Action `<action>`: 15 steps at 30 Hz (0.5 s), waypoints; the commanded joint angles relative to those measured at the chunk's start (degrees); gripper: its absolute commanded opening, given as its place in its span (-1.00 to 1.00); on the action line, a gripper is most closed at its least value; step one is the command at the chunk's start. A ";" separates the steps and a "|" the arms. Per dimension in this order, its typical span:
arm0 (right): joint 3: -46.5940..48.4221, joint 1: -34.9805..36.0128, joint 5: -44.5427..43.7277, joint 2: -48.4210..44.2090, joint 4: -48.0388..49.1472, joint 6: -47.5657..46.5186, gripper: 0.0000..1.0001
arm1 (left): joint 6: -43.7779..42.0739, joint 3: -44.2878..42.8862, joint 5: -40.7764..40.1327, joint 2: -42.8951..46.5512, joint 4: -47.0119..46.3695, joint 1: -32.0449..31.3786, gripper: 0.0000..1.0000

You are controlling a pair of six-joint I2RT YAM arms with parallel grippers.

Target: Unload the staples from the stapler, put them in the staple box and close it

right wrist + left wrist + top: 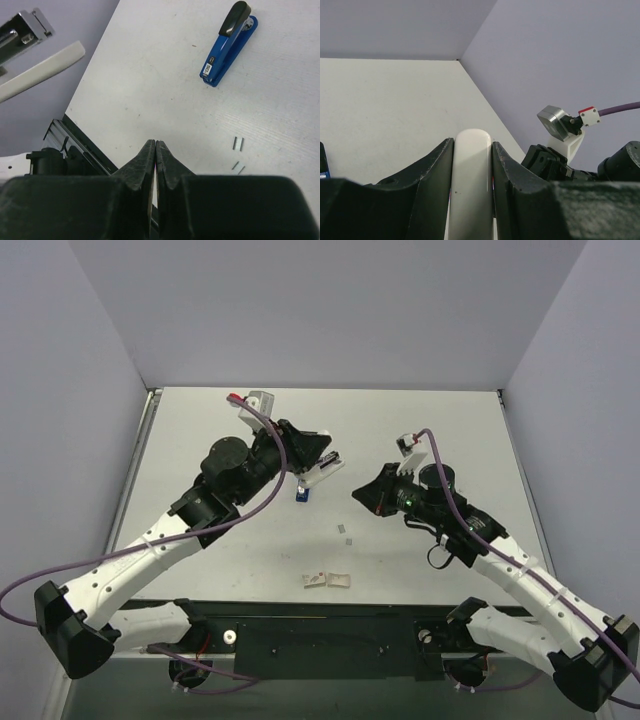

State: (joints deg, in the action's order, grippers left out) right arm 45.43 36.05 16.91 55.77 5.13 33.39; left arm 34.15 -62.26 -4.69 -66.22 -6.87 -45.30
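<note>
My left gripper (322, 460) is shut on a white stapler (472, 190), held above the table's middle between both fingers (432, 170). In the right wrist view that white stapler hangs opened: a white arm (42, 70) below a silvery metal track (27, 27). A small blue stapler (230, 45) with a black end lies closed on the table, just below the left gripper in the top view (302, 495). Two short silvery bits of staples (238, 144) lie loose on the table. My right gripper (356, 494) hovers right of the blue stapler, shut (156, 144), with nothing seen between its jaws.
Two small white paper scraps (328, 580) lie near the table's (420, 430) front edge. A tiny grey bit (345, 530) lies between them and the blue stapler. Lilac walls close off the back and both sides. A black rail (330, 625) runs along the near edge.
</note>
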 commanded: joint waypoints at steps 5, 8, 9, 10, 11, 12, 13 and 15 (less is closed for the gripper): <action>-4.03 1.91 -2.23 -6.99 -3.46 0.54 -1.00 | 0.74 -0.06 -1.29 5.04 -0.60 -0.14 -1.00; -4.56 4.19 -2.32 -7.87 -2.58 2.38 -1.00 | 1.79 0.56 -0.15 6.09 -0.86 -0.23 -1.00; -4.47 4.90 -2.66 -7.95 -2.49 2.65 -1.00 | 2.40 0.91 0.03 6.62 -0.86 -0.14 -1.00; -4.21 6.30 -3.10 -8.13 -2.31 3.08 -1.00 | 2.76 1.09 0.38 7.06 -0.86 -0.14 -1.00; -3.95 7.27 -4.06 -8.04 -2.14 3.35 -1.00 | 3.55 1.52 0.64 7.59 -0.95 -0.14 -1.00; -3.86 8.67 -4.51 -8.13 -1.62 3.61 -1.00 | 4.34 1.79 1.17 7.94 -1.21 -0.23 -1.00; -3.51 10.08 -5.38 -8.22 -1.35 3.88 -1.00 | 4.87 2.23 1.52 8.55 -1.21 -0.23 -1.00; -3.33 11.49 -5.66 -8.04 -0.12 4.67 -1.00 | 6.62 2.75 2.49 9.35 -1.30 -0.23 -1.00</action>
State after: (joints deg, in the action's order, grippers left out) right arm 40.99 44.47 13.67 48.49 1.52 36.01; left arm 36.97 -59.86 -4.56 -59.81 -5.54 -45.30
